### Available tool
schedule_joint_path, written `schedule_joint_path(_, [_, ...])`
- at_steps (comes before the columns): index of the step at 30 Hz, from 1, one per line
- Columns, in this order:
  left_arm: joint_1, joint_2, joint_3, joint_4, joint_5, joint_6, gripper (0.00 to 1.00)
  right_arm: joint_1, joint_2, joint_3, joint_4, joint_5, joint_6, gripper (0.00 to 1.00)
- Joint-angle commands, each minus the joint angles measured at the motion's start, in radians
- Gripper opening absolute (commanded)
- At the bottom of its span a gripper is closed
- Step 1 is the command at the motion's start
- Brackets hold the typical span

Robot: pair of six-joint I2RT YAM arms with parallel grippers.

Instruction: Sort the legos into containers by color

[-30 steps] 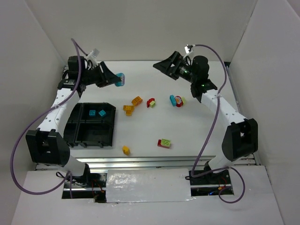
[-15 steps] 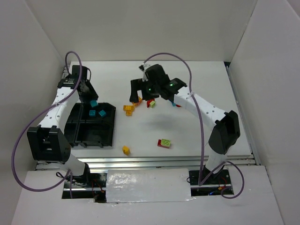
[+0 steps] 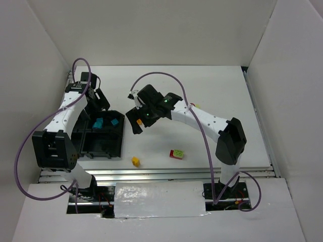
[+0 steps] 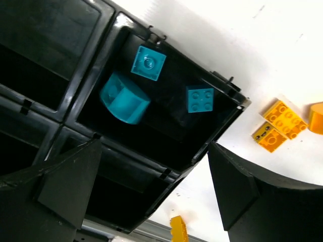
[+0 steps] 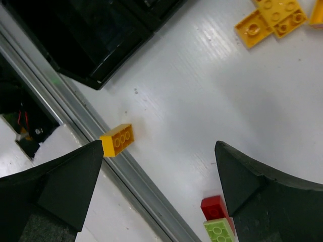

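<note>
A second on, the left pincer (image 4: 154, 169) has carried a cyan brick (image 4: 123, 97) from the upper left of the top view to the black tray (image 3: 101, 145) and let go; its fingers are spread wide and hold nothing. The brick lies tilted beside two flat cyan bricks (image 4: 200, 99) in the tray's upper-right compartment (image 4: 166, 133). The right pincer (image 5: 159, 169), swung in from the upper right, hangs wide open and empty over the tabletop (image 5: 192, 101). Orange bricks (image 5: 272, 17), a yellow brick (image 5: 117, 140) and a red-and-green brick (image 5: 217, 222) lie loose.
</note>
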Motion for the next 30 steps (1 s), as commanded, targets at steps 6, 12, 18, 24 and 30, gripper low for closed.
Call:
schedule_joint_path(6, [0.006,-0.043,0.157,-0.158,-0.135,-0.06,1.0,0.116,0.052,0.031,-0.078,0.0,-0.084,0.94])
schedule_joint_path(12, [0.018,-0.113,0.223,-0.213,-0.169,-0.12,1.0,0.145,0.085,0.057,-0.098,-0.012,-0.091,0.86])
schedule_joint_path(18, [0.046,-0.157,0.232,-0.201,-0.124,-0.105,1.0,0.196,0.116,0.04,-0.108,0.006,-0.08,0.76])
schedule_joint_path(24, [0.048,-0.17,0.182,-0.176,-0.074,-0.085,0.99,0.233,0.087,-0.031,-0.046,0.024,-0.066,0.76])
schedule_joint_path(30, [0.046,-0.186,0.116,-0.13,-0.04,-0.073,1.0,0.237,0.087,-0.069,-0.019,0.024,-0.035,0.76])
